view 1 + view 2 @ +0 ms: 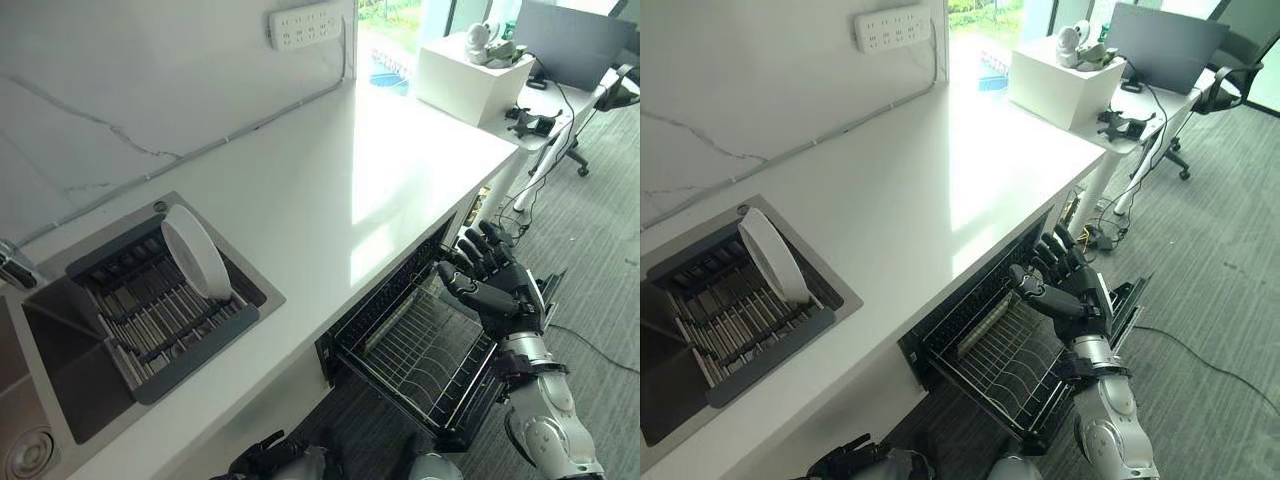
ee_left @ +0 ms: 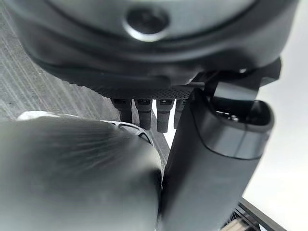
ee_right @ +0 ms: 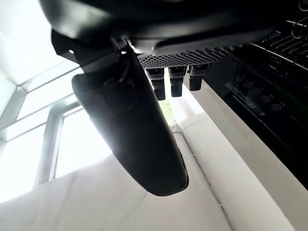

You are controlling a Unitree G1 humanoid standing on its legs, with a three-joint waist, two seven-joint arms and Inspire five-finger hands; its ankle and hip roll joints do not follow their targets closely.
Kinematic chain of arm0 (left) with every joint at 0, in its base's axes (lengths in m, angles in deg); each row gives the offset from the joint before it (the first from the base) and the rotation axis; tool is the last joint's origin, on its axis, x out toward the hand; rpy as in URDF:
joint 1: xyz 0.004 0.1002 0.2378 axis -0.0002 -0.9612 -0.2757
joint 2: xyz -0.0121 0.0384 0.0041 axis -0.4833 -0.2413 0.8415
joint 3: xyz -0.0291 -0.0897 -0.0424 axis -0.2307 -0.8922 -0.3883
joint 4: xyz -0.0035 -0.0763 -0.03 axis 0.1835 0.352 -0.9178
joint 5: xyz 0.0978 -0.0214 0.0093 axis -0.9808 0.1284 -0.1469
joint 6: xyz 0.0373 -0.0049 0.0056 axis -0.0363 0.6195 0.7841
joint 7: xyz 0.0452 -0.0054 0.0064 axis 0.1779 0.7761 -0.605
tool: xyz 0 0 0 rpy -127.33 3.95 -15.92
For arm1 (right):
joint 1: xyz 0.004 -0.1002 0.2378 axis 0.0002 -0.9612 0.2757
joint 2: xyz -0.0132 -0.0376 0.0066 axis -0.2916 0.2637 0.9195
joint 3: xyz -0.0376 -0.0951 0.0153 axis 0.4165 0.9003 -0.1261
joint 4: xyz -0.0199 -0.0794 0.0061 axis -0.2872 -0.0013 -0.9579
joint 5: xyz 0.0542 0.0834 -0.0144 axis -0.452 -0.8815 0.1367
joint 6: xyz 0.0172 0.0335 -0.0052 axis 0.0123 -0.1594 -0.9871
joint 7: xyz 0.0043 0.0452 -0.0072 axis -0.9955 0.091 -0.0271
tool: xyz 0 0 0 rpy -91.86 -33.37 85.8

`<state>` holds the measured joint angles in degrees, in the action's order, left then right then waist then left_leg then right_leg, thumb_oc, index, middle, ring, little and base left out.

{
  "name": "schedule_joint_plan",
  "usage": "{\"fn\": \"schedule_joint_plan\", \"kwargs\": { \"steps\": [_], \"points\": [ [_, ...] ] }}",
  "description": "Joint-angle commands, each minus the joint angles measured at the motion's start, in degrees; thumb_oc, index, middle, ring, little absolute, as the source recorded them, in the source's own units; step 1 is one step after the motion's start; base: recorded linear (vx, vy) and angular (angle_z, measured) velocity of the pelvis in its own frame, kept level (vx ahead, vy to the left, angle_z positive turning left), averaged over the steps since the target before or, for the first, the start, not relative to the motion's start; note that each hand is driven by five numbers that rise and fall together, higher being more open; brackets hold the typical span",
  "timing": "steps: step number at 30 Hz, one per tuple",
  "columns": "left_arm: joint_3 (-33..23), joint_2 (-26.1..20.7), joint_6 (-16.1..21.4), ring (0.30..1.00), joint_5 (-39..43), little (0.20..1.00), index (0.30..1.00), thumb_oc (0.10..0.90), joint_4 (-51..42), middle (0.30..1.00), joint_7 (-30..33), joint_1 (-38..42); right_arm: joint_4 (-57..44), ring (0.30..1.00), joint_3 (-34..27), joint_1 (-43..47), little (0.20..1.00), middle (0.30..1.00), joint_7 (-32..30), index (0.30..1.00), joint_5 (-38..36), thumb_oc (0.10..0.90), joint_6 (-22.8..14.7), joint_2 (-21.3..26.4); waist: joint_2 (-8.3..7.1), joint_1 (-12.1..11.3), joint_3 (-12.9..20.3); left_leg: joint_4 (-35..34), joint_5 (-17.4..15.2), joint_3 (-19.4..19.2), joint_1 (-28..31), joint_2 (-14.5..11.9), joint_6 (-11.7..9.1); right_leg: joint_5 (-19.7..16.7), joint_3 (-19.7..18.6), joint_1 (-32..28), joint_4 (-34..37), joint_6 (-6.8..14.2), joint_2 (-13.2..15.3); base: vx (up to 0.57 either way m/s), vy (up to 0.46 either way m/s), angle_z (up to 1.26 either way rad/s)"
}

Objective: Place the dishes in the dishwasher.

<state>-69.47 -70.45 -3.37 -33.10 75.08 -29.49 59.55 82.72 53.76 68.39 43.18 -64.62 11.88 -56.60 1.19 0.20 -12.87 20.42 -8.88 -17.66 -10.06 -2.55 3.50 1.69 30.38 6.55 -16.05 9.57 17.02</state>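
A white plate (image 1: 197,252) stands on edge in the grey drying rack (image 1: 195,352) set in the sink. Under the counter the dishwasher's wire rack (image 1: 420,348) is pulled out and holds nothing. My right hand (image 1: 500,288) hovers open at the rack's right end, fingers straight and spread, holding nothing; its wrist view shows the thumb (image 3: 137,139) and fingers against the bright window and white wall. Low by the counter front, my left hand (image 1: 272,455) hangs with relaxed fingers (image 2: 144,111) and is empty.
The white counter (image 1: 330,190) runs between the sink (image 1: 45,400) and a white box (image 1: 468,78) at the far end. A power strip (image 1: 305,24) is fixed to the wall. A desk with a monitor and an office chair (image 1: 1230,70) stand beyond.
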Motion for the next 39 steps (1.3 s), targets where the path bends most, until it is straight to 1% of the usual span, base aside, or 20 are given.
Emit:
{"fn": "schedule_joint_plan", "kwargs": {
  "steps": [1,10,21,26,28,29,30,31,32,34,35,38,39],
  "points": [
    [3.5,-1.6,-2.5,0.9,-5.0,0.9,0.9,0.8,4.1,0.9,-0.4,-7.8,-7.1,0.9,-2.1,5.9,0.9,0.9,1.8,0.9,0.6,0.8,-4.6,-2.0,-1.59,-0.7,1.6,-3.2,-11.5,1.2,8.8,0.5,-0.7,0.8,-3.2,-1.5,-1.1,3.3,2.4,0.03,-0.013,-0.18],
    [3.4,-1.8,-2.4,0.9,-4.3,0.9,0.9,0.8,4.1,0.9,-0.4,-7.9,-7.3,0.9,-1.3,5.8,0.9,0.9,1.5,0.9,1.1,0.8,-4.9,-2.5,-1.33,-1.1,1.6,-3.2,-11.5,1.7,8.7,0.9,-0.4,0.6,-2.6,-2.2,-1.1,3.2,2.5,0.02,0.013,0.08],
    [3.0,-1.8,-2.4,0.9,-4.8,0.9,0.9,0.8,3.3,0.9,0.3,-8.3,-7.6,0.9,-0.9,5.9,0.9,0.9,1.3,0.9,1.7,0.8,-5.3,-2.8,-1.06,-1.7,1.0,-3.2,-11.2,3.2,8.1,1.3,-0.2,-0.3,-1.7,-2.3,-1.1,3.3,2.8,0.01,0.011,0.11],
    [2.9,-1.7,-2.2,0.9,-4.2,0.9,0.9,0.8,3.3,0.9,0.7,-8.5,-7.4,0.9,-0.9,5.9,0.9,0.9,2.5,0.9,1.8,0.8,-5.5,-2.9,-0.97,-1.7,1.0,-3.2,-11.0,3.5,8.0,1.0,-0.3,0.6,-1.8,-2.4,-1.1,3.0,2.2,0.0,-0.007,0.01],
    [2.5,-1.6,-2.2,0.9,-4.0,0.9,0.9,0.8,3.4,0.9,1.5,-8.4,-7.5,0.9,-0.9,6.3,0.9,0.9,4.3,0.9,1.9,0.8,-5.8,-2.5,-1.03,-1.8,1.2,-3.2,-10.9,4.1,7.9,1.0,-0.4,2.4,-2.6,-2.6,-1.1,2.7,0.9,-0.04,-0.057,0.03],
    [2.4,-1.6,-2.2,0.9,-3.8,0.9,0.9,0.8,3.4,0.9,1.7,-8.4,-7.5,0.9,-0.9,6.4,0.9,0.9,4.7,0.9,1.9,0.8,-5.9,-2.4,-1.03,-1.8,1.2,-3.2,-10.9,4.2,7.9,1.0,-0.4,2.6,-2.7,-2.6,-1.1,2.6,0.8,-0.06,-0.097,0.07],
    [2.0,-1.7,-1.9,0.9,-3.9,0.9,0.9,0.8,3.3,0.9,2.1,-8.4,-7.9,0.9,-0.7,6.9,0.9,0.9,5.8,0.9,1.8,0.8,-6.4,-1.8,-1.03,-1.9,1.3,-3.2,-10.9,5.2,7.8,1.0,-0.4,4.4,-4.0,-2.7,-1.1,2.1,-0.8,-0.07,-0.107,0.13],
    [1.8,-1.7,-1.9,0.9,-4.1,0.9,0.9,0.8,3.3,0.9,2.3,-8.4,-8.1,0.9,-0.5,7.2,0.9,0.9,6.1,0.9,1.7,0.8,-6.7,-1.4,-1.03,-2.0,1.4,-3.2,-10.9,5.8,7.8,1.1,-0.5,5.3,-4.6,-2.9,-1.1,1.8,-1.6,-0.17,-0.144,0.25],
    [1.6,-1.7,-1.9,0.9,-4.4,0.9,0.9,0.8,3.3,0.9,2.5,-8.2,-8.4,0.9,-0.2,7.8,0.9,0.9,6.3,0.9,1.6,0.8,-6.9,-1.0,-1.06,-1.9,1.5,-3.2,-9.5,6.2,6.8,1.2,-0.3,5.4,-4.8,-2.4,-1.1,0.6,-2.4,-0.16,-0.119,0.31],
    [1.6,-1.8,-1.7,0.9,-4.7,0.9,0.9,0.8,3.1,0.9,3.0,-8.2,-8.8,0.9,0.8,9.0,0.9,0.9,6.4,0.9,1.4,0.8,-7.6,-0.2,-0.93,-2.2,1.9,-3.2,-9.1,7.5,6.4,1.2,-0.6,7.3,-6.4,-2.6,-1.1,-0.3,-4.3,-0.19,-0.165,0.44],
    [1.7,-1.7,-1.1,0.9,-3.7,0.9,0.9,0.8,3.1,0.9,3.3,-8.1,-8.8,0.9,1.7,10.2,0.9,0.9,6.9,0.9,1.1,0.8,-8.1,0.4,-0.99,-2.7,1.9,-3.2,-8.6,7.9,6.2,1.1,-1.0,8.4,-6.7,-3.0,-1.1,-0.9,-5.1,-0.16,-0.156,0.44],
    [1.5,-1.2,-0.2,0.9,-2.3,0.9,0.9,0.8,3.0,0.9,4.5,-8.2,-8.5,0.9,3.3,12.1,0.9,0.9,7.0,0.9,1.4,0.8,-8.0,1.0,-1.06,-3.7,2.2,-3.2,-7.8,8.0,5.6,0.9,-2.1,9.7,-6.7,-3.6,-1.1,-1.6,-5.6,-0.12,-0.09,0.05],
    [1.2,-1.2,0.3,0.9,-4.2,0.9,0.9,0.8,3.3,0.9,4.5,-8.2,-8.6,0.9,3.5,12.4,0.9,0.9,7.2,0.9,1.5,0.8,-7.7,1.4,-1.03,-3.8,2.4,-3.2,-7.4,7.8,5.5,0.9,-2.5,10.1,-7.0,-3.6,-1.1,-1.8,-5.8,-0.08,-0.045,-0.11]
  ]
}}
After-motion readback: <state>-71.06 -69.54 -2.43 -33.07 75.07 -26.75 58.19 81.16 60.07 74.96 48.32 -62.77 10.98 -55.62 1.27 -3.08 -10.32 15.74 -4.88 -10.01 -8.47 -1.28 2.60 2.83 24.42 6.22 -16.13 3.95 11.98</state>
